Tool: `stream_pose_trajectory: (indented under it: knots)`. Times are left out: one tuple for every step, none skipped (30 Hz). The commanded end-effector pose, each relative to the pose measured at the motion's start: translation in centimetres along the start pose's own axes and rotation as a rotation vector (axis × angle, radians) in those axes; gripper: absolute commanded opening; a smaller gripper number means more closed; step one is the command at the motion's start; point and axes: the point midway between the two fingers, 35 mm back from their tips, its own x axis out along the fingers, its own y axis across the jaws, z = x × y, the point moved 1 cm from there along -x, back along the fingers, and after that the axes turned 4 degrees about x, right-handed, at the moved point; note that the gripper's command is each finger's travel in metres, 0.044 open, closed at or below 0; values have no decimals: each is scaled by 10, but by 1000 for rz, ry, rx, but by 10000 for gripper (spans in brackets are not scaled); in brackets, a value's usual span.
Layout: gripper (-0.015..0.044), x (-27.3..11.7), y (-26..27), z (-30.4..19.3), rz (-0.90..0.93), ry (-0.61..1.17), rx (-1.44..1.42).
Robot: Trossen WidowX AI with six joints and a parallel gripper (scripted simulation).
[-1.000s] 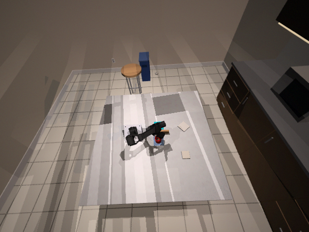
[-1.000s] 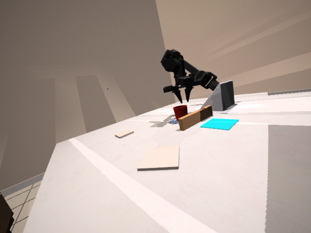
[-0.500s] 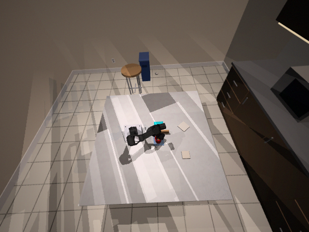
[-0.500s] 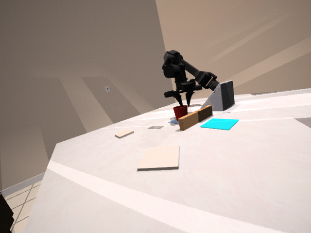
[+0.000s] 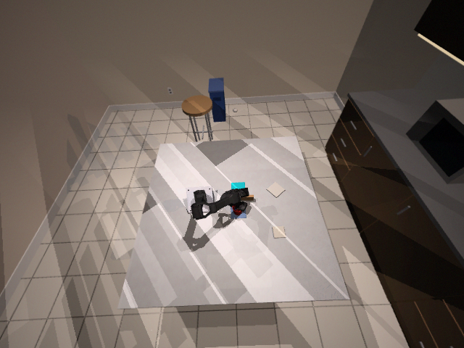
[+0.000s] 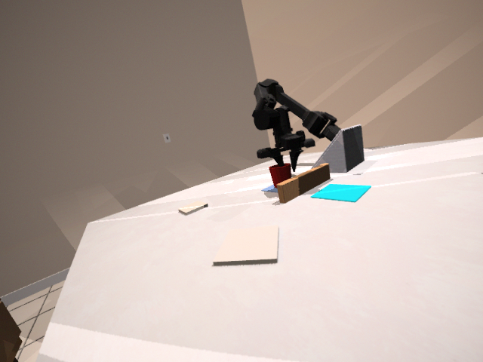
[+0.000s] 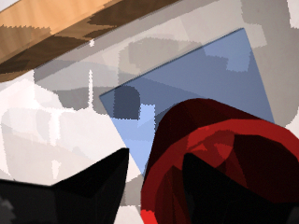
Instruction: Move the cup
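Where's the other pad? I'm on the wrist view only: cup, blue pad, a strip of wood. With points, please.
Observer: The cyan pad (image 5: 238,185) (image 6: 341,192) lies across the wood (image 5: 249,197) (image 6: 306,182) (image 7: 56,23) from the cup (image 5: 236,212) (image 6: 279,176) (image 7: 243,127).
Operator: Good. How low is the gripper (image 5: 238,206) (image 6: 287,168) (image 7: 156,158)? I can't judge height from here.
Observer: In the exterior view, its fingertips (image 6: 293,168) are about level with the cup's rim, well above the cup's base.
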Motion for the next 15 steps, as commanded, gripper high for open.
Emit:
stream_pose_trajectory:
  knots:
    - [148,4,2,-1,0,6,-7]
    - [148,4,2,-1,0,6,-7]
    - [148,4,2,-1,0,6,-7]
    - [148,4,2,-1,0,6,-7]
    - [148,4,2,-1,0,6,-7]
    - [121,2,1,0,0,1,-1]
    - [95,2,1,0,0,1,-1]
    - [69,2,1,0,0,1,-1]
    - [43,2,1,0,0,1,-1]
    - [17,2,1,0,0,1,-1]
    - [10,2,1,0,0,1,-1]
    - [3,2,1,0,0,1,-1]
    - [0,2,1,0,0,1,-1]
    - [0,2,1,0,0,1,-1]
    - [0,2,1,0,0,1,-1]
